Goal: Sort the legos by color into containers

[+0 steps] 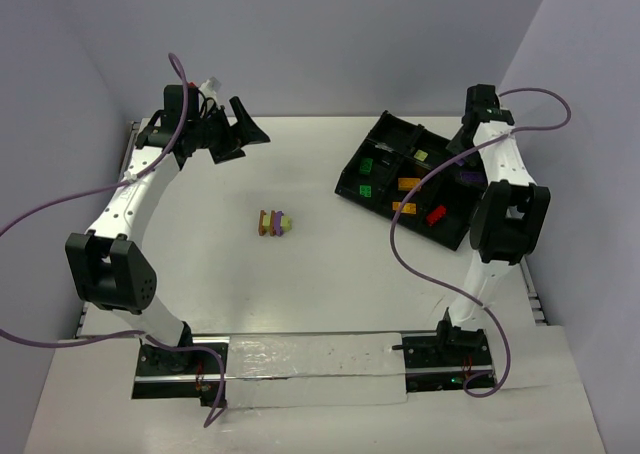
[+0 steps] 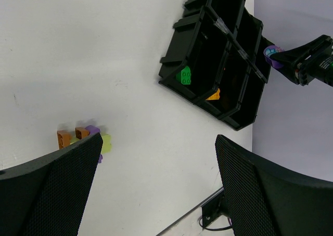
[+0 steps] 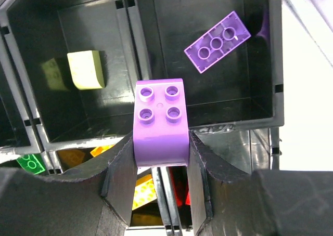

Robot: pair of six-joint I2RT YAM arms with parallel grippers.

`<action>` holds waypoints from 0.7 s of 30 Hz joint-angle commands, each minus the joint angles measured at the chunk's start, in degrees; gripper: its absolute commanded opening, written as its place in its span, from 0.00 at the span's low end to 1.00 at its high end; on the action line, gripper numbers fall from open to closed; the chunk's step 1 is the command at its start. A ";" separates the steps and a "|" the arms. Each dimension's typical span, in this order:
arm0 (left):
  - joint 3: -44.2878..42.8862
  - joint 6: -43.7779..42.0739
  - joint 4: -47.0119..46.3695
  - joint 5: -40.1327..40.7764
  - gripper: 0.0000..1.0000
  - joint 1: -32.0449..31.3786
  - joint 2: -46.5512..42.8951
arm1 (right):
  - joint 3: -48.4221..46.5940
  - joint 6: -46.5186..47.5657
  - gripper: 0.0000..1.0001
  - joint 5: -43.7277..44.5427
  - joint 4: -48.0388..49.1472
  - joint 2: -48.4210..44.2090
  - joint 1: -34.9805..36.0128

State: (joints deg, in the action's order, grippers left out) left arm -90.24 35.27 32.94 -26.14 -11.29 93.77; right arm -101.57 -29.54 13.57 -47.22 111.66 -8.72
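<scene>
My right gripper (image 3: 161, 150) is closed tight on a purple lego (image 3: 160, 119) with four studs on top. One finger presses on each side of it. The purple lego hangs just above the black tray (image 3: 130, 43). It is over the near wall of the compartment where a flat purple lego (image 3: 217, 42) lies. In the compartment beside that one, on the left in this view, I see a yellow-green lego (image 3: 86, 69). Lower down, past the gripper, little bits of a green lego (image 3: 31, 163), an orange lego (image 3: 143, 190) and a red lego (image 3: 179, 192) peek out of other compartments.

From the top camera, the tray sits turned at a slant on the far right part of the white bench (image 1: 200, 274).

My left gripper (image 1: 240, 137) is wide open and holds nothing. It is up over the far left part of the bench, well apart from the tray. Its own camera looks down between its two black fingers (image 2: 52, 194).

A small cluster of legos (image 1: 274, 222) sits near the middle of the bench, all by itself and well apart from both grippers. I can see orange, purple and yellow-green bricks stuck together in it. In the left wrist view, one finger hides part of the cluster.
</scene>
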 commanded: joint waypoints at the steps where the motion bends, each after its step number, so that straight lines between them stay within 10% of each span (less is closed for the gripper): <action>1: -2.58 -0.29 -0.25 0.22 0.97 0.04 0.27 | 0.95 -0.23 0.00 1.90 2.71 -4.78 -0.97; 21: -0.91 -0.03 0.21 2.31 0.97 -0.05 -1.13 | 5.75 -0.40 0.00 2.94 4.84 -6.20 -2.48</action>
State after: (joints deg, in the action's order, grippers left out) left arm -90.24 35.30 32.99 -25.11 -11.30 93.78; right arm -97.94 -29.52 14.16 -45.20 109.58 -9.95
